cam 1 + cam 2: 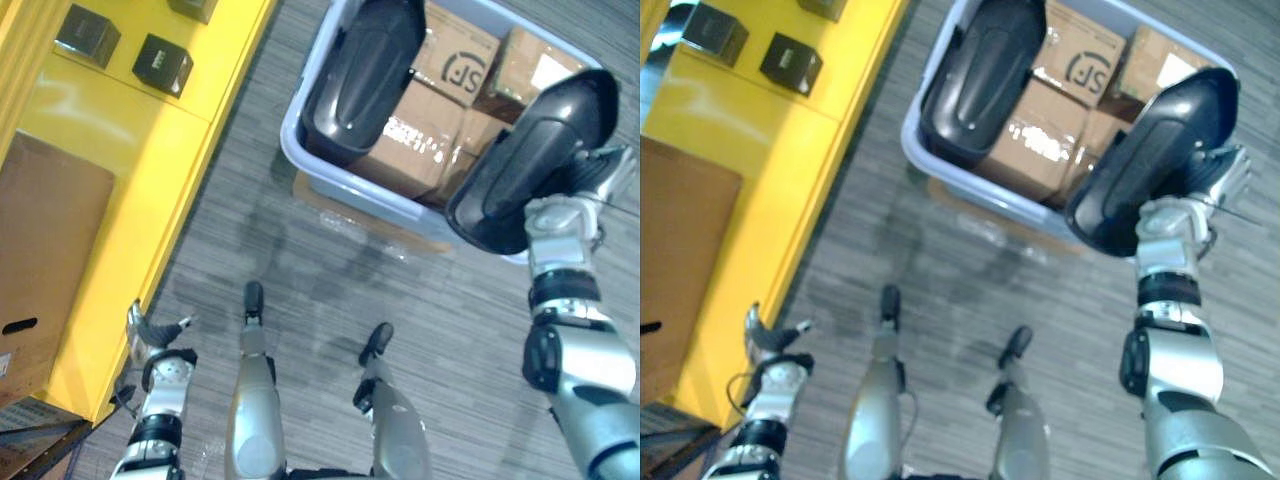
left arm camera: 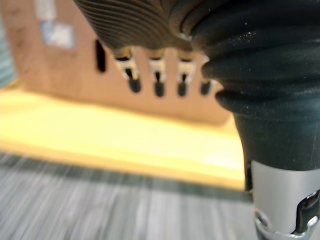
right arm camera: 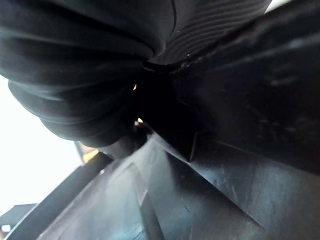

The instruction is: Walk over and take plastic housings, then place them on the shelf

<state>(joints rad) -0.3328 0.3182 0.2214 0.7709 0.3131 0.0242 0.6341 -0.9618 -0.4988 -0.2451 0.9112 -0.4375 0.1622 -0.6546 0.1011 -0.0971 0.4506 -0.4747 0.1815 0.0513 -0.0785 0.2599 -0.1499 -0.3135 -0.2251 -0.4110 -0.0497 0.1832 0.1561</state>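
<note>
My right hand [image 1: 572, 208] is shut on a black plastic housing [image 1: 530, 160], a long glossy curved shell. It is held tilted over the near right corner of a pale blue bin [image 1: 340, 185]; its dark inner face [image 3: 225, 200] shows up close in the right wrist view. A second black housing [image 1: 365, 75] leans inside the bin's left end on cardboard boxes [image 1: 430, 130]. The yellow shelf [image 1: 140, 200] runs along the left. My left hand [image 1: 150, 340] hangs open low beside the shelf's edge, its fingers [image 2: 157, 75] relaxed and holding nothing.
Three small black boxes [image 1: 88, 35] [image 1: 163, 62] sit on the yellow shelf, and a large brown cardboard box [image 1: 50, 250] lies on it nearer to me. Grey striped carpet [image 1: 330, 280] stretches between the shelf and the bin.
</note>
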